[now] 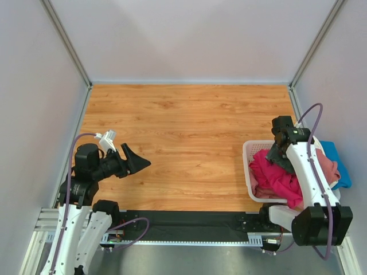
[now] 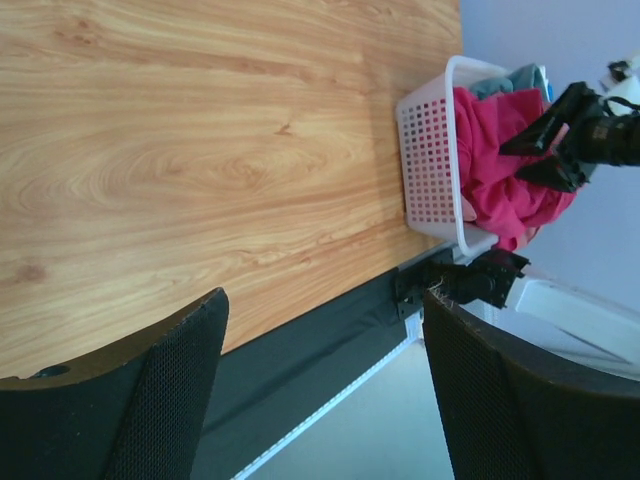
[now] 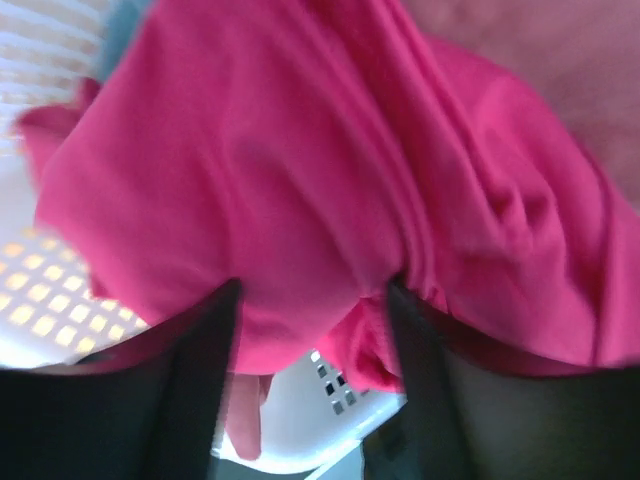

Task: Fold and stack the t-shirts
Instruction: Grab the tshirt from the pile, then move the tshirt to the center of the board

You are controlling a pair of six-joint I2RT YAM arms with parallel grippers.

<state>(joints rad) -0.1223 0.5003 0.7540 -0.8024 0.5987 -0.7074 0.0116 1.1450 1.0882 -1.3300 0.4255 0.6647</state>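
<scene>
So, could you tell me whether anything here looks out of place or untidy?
Only the basket: it is overstuffed. The magenta t-shirt bulges above and droops over its near rim, and a blue shirt hangs over its right side. Nothing looks damaged.

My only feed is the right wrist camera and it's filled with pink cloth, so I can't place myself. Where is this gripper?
Observer: The right gripper is over the white basket at the right edge of the table, jaws apart, down on the magenta shirt.
Operator: And the left arm?
Observer: The left gripper hangs open over bare wood at the far left, holding nothing.
Operator: Any shirts laid out?
Observer: None. The table carries no shirt; all sit in the basket.
</scene>
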